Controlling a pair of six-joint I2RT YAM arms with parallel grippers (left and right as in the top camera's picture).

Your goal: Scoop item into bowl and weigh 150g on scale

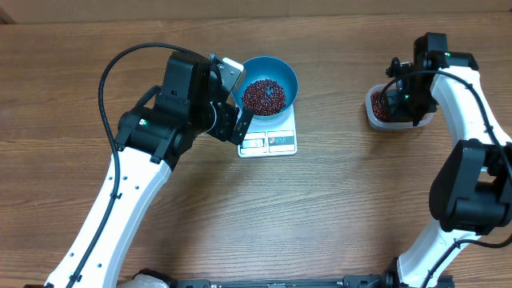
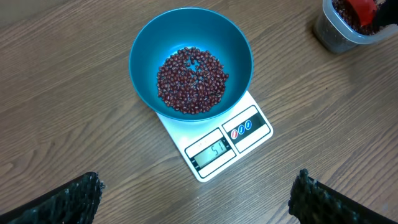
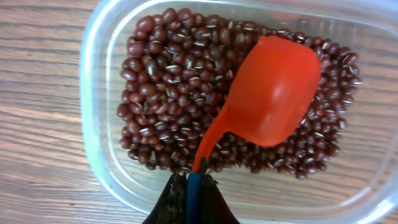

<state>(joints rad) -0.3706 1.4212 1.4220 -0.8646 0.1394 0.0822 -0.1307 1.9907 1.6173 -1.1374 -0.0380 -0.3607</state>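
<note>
The blue bowl [image 1: 282, 71] stands on the white scale [image 1: 272, 141] and holds a layer of red-brown beans [image 1: 263, 95]. The left wrist view looks down on the bowl [image 2: 235, 50], its beans [image 2: 191, 81] and the scale [image 2: 252, 127] with its display lit. My left gripper [image 1: 238, 98] hangs open just left of the bowl, with nothing between its fingertips [image 2: 81, 194]. At the right, my right gripper [image 3: 193, 186] is shut on the handle of an orange scoop [image 3: 273, 93]. The scoop's cup rests among the beans [image 3: 165, 93] in a clear tub [image 3: 93, 93].
The clear tub [image 1: 373, 118] sits at the far right of the wooden table [image 1: 336, 208], well apart from the scale. A black cable [image 1: 108, 72] loops above the left arm. The right arm's lower links [image 1: 472, 192] stand at the right edge.
</note>
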